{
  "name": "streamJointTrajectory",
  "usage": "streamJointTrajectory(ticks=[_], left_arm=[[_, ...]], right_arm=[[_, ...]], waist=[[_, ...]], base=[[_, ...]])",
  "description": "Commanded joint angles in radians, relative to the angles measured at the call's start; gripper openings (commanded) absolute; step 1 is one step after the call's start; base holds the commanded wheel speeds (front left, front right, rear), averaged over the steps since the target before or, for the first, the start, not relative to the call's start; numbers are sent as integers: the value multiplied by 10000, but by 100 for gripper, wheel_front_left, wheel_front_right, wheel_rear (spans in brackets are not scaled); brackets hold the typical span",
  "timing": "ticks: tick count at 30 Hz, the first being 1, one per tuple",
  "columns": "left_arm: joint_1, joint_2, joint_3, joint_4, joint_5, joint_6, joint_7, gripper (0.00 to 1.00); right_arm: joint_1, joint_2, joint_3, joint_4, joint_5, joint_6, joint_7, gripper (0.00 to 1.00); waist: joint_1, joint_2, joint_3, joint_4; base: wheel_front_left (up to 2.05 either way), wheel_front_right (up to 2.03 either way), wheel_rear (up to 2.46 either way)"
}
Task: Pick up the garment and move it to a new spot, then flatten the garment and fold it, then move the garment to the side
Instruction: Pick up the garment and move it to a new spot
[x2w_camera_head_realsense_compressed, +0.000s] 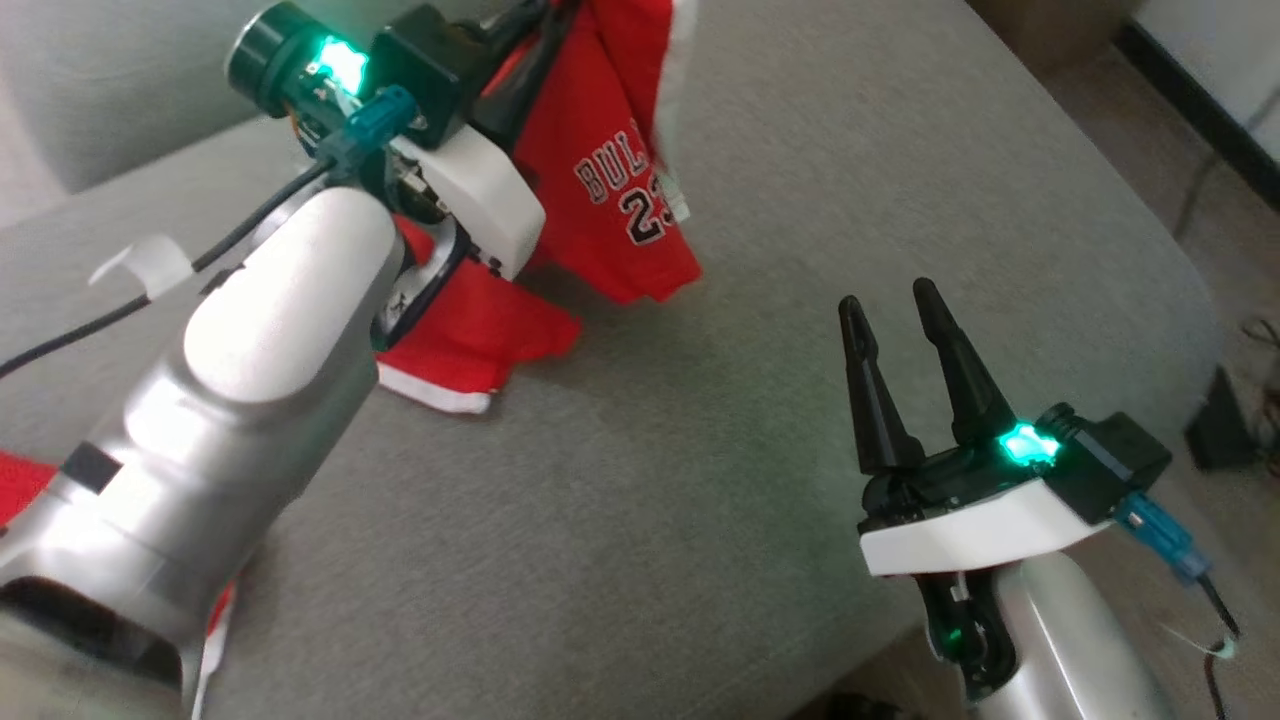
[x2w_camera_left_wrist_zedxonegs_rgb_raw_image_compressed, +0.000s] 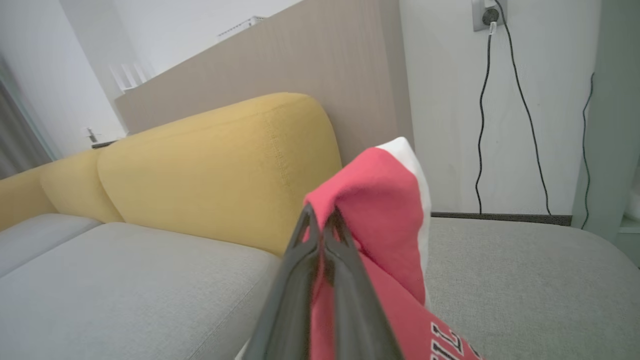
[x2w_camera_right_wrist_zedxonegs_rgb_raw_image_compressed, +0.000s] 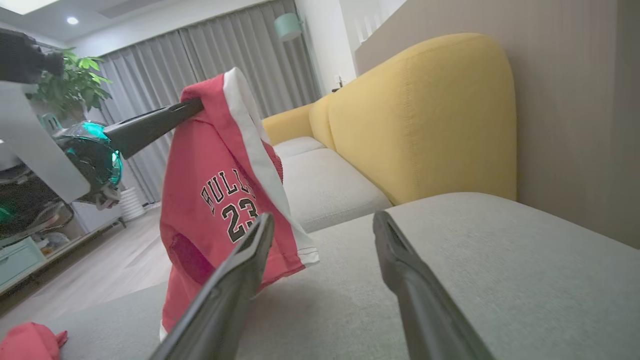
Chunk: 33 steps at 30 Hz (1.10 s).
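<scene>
Red jersey (x2w_camera_head_realsense_compressed: 610, 200) hangs up at eleven o'clock, pinched at its white-trimmed edge by the left gripper (x2w_camera_left_wrist_zedxonegs_rgb_raw_image_compressed: 322, 220), fingers clamped tight on the cloth. Its lower part rests on the grey cushion (x2w_camera_head_realsense_compressed: 700, 500). Right gripper (x2w_camera_head_realsense_compressed: 888, 298) sits at four o'clock, fingers spread, empty, apart from the jersey.

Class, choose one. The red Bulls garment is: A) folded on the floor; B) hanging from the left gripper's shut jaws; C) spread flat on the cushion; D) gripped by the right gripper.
B: the left gripper pinches the red Bulls garment aloft; the right gripper stands open.
</scene>
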Motion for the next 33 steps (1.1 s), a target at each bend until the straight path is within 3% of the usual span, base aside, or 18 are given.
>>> streamJointTrajectory(ticks=[1,10,18,24,33], left_arm=[[-778,155,341,28,117,72,-241,97],[-996,114,212,1139,139,-206,-767,100],[-713,536,383,1172,149,-56,-1787,100],[669,1232,710,521,-30,626,-2397,100],[4653,1689,1484,-1618,-687,2318,-2782,100]], right_arm=[[-415,-41,254,-395,110,-7,-95,100],[-347,-41,53,-408,61,-7,-95,100],[-252,-41,-438,-235,-547,-7,-95,100],[-22,-41,-867,-63,-1007,-7,-95,100],[635,-41,-1284,411,-1703,-7,-95,100]], waist=[[-2,-1,421,-445],[-2,-1,410,-156],[-2,-1,-70,1346],[-2,-1,-567,2548],[-2,-1,-1336,4011]], base=[[0,0,0],[0,0,0],[0,0,0],[0,0,0],[0,0,0]])
